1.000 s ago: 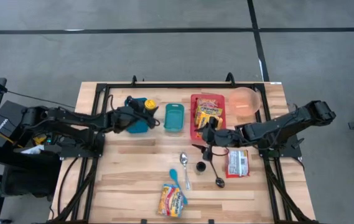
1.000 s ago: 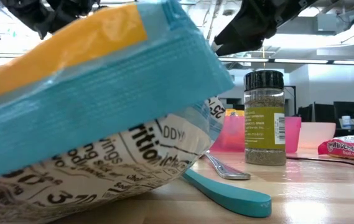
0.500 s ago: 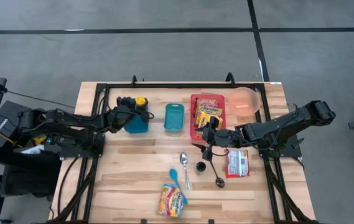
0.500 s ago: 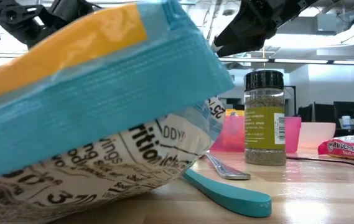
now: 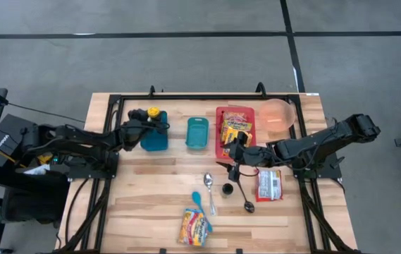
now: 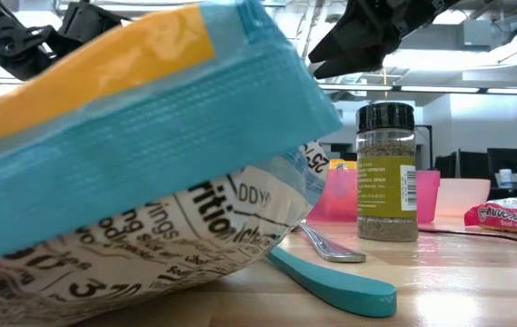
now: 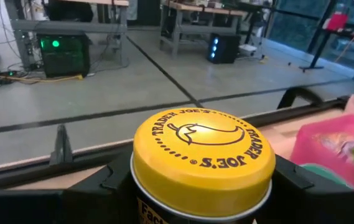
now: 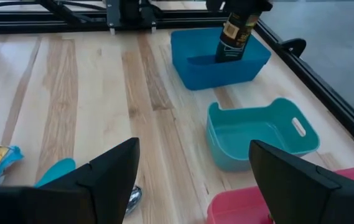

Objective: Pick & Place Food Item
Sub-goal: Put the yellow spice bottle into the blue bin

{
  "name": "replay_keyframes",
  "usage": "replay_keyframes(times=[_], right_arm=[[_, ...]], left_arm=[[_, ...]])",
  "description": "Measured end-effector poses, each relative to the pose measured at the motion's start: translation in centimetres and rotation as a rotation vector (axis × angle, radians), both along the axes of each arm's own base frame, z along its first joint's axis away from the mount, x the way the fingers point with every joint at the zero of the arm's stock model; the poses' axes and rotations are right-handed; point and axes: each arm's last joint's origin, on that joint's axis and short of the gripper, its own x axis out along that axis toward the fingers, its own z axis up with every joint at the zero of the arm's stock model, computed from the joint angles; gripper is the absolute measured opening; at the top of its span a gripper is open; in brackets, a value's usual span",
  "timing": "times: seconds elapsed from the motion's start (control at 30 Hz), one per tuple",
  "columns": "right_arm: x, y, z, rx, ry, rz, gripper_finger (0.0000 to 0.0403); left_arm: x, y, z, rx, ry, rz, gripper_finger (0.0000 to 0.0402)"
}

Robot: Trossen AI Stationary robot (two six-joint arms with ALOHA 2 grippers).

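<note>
Looking straight down first: left claw (image 5: 152, 120) clamped on a yellow-lidded dark jar (image 5: 153, 112), held over the far end of a deep blue plastic bin (image 5: 154, 135) on the wooden desk (image 5: 158, 197); right claw (image 5: 234, 156) hovering near the front edge of a red tray of snack packets (image 5: 235, 131), well apart from the jar; a teal bin (image 5: 197, 132) sitting between blue bin and tray. Judging from this, pick done, placing nearly done, release and retreat left. At desk level: mostly a blue-and-orange snack bag (image 6: 122, 173) filling the foreground, plus a glass spice shaker with black cap (image 6: 386, 171) and a teal-handled spoon (image 6: 331, 279) lying beside it, details lost from above; blue bin hidden entirely. From the left wrist: yellow lid with chili pepper logo filling the gap between dark fingers (image 7: 117, 176), grip confirmed, bin below unseen. From the right wrist: own fingers (image 8: 102, 174) spread wide and holding nothing, and, farther off, the jar's base already down inside the blue bin, a depth the overhead picture cannot settle.
</note>
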Motion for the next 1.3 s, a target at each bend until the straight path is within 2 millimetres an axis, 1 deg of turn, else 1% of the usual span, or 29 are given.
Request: replay_keyframes(times=[0.17, 0.33, 0.53, 0.73, 1.0, 1.3], right_arm=[[0.0, 0.0, 0.0, -0.002, 0.000, 0.001, 0.0297], [0.0, 0.0, 0.0, -0.001, -0.002, 0.001, 0.0297], [0.0, 0.0, 0.0, -0.001, -0.002, 0.001, 0.0297], [0.0, 0.0, 0.0, -0.002, -0.001, 0.001, 0.0297], [0.0, 0.0, 0.0, -0.008, 0.001, 0.005, 0.0297], [0.0, 0.0, 0.0, -0.008, 0.000, 0.005, 0.0297]], left_arm=[[-0.1, 0.1, -0.6, 0.002, 0.013, 0.028, 0.0213], [0.3, 0.3, -1.0, 0.006, 0.013, 0.041, 0.0213], [0.7, 0.5, -2.5, -0.002, 0.079, 0.082, 0.0214], [1.3, 0.7, -3.0, 0.009, 0.040, 0.083, 0.0214], [1.6, 0.8, -4.5, -0.019, 0.066, 0.120, 0.0214], [1.9, 0.9, -5.1, -0.011, 0.041, 0.144, 0.0214]])
